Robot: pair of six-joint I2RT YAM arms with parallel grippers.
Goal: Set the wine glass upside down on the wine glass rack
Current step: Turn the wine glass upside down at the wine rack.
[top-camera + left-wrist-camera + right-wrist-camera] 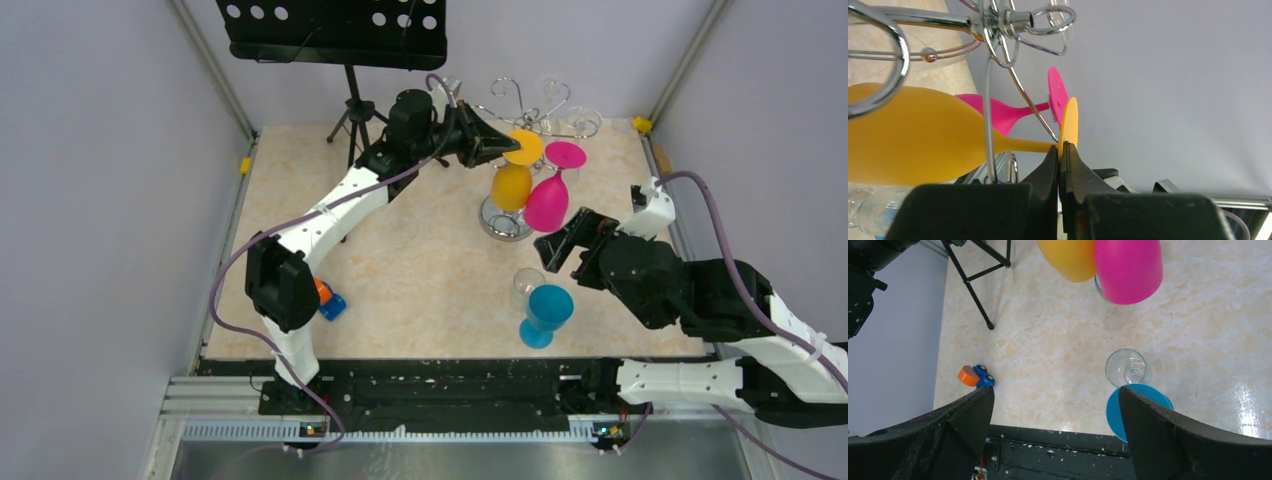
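Two glasses stand directly beneath the right jaws, which hang spread wide and empty: a blue wine glass [550, 302] under the right-hand finger and a clear glass [1127, 367] just beside it, a little beyond. A careless descent there could clip one and knock it into the other. Off to the left of those jaws a small toy car [977, 376] lies on the desk [1058, 330], well apart and no threat. Farther out, the left jaws are clenched on the edge of the foot of the yellow wine glass [913, 135], which hangs upside down at the wine glass rack [998, 22], its stem running away from the jaws beside a chrome wire. Whether the foot sits fully on its hook I cannot tell. That, I judge, is the main hazard: letting go too soon would drop the glass onto the rack's base, while drawing back without releasing would drag it off. Just beyond the left jaws hangs a pink wine glass [998, 112], its bowl close against the yellow one, so a sideways push could set it swinging or unhook it. With both glasses on one side, a shove might also tip the rack.
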